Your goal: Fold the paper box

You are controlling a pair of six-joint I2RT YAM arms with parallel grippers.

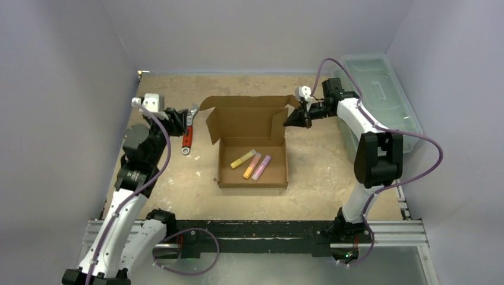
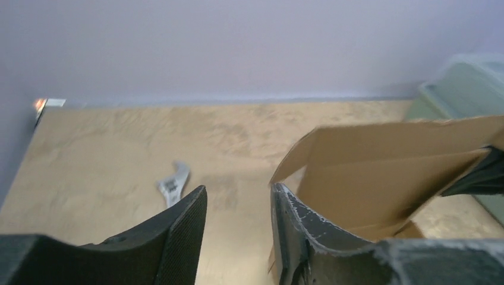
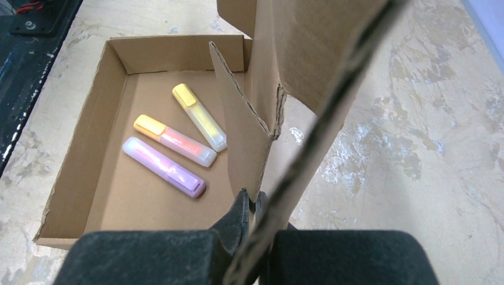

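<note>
Paper box (image 1: 246,126) sits mid-bench (image 1: 333,172), tray open, lid standing up at the back, three highlighters (image 1: 252,165) lying inside the tray. Right pincer (image 3: 249,202) is clamped together on the lid's right side flap, cardboard edge pinched between its fingers. Left pincer (image 2: 238,197) is apart, gripping nothing, just left of the lid's left flap, near a red-handled wrench (image 1: 188,133).
</note>
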